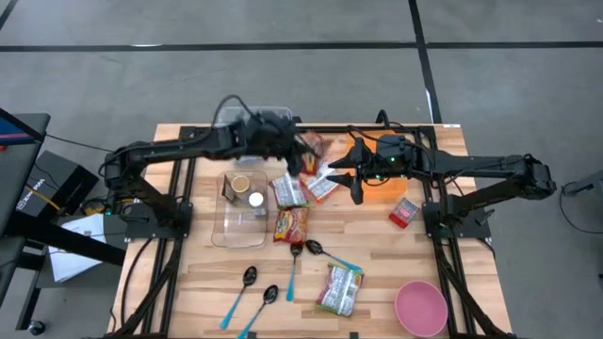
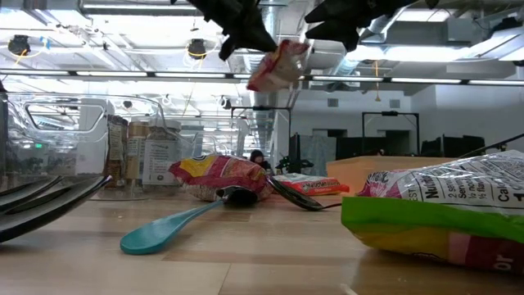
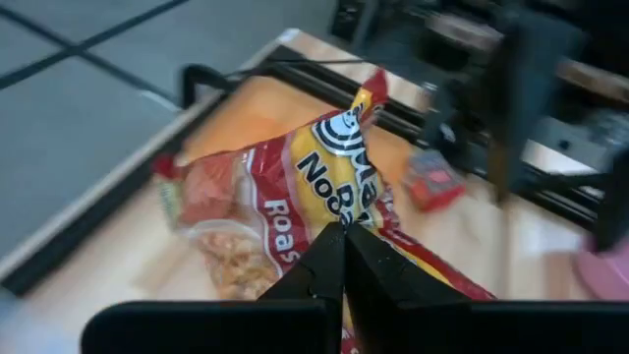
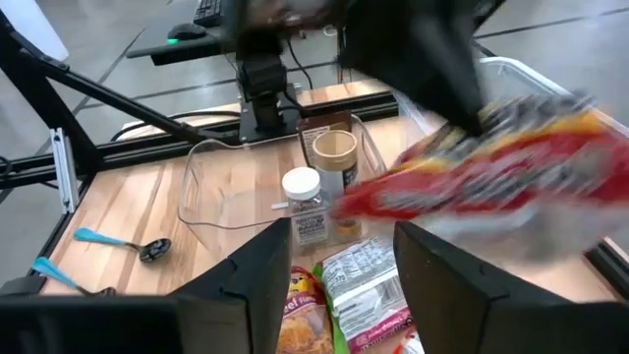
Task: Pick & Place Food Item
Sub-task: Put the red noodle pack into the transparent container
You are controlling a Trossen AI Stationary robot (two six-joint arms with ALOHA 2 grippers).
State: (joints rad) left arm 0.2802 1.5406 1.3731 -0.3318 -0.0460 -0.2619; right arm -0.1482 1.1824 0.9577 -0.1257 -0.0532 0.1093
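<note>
A: What carries everything?

B: The wooden tabletop (image 1: pixel 188 282), filling the middle of the high view. A clear container (image 1: pixel 240 221) lies left of centre on it, with a pink bowl (image 1: pixel 420 308) at lower right.

A: And the arms?

B: The left tool (image 1: pixel 300 151) is near the top centre, its fingers (image 3: pixel 324 265) pressed together on a red and yellow snack bag (image 3: pixel 324 187), which hangs above the tabletop. The right tool (image 1: pixel 350 179) sits just right of it, fingers (image 4: pixel 432 275) apart, holding nothing.

A: Smaller things?

B: Other packets lie at centre, a green one (image 1: pixel 339 288) lower down, and a teal spoon (image 2: pixel 176 225) lies in the low view's foreground.
</note>
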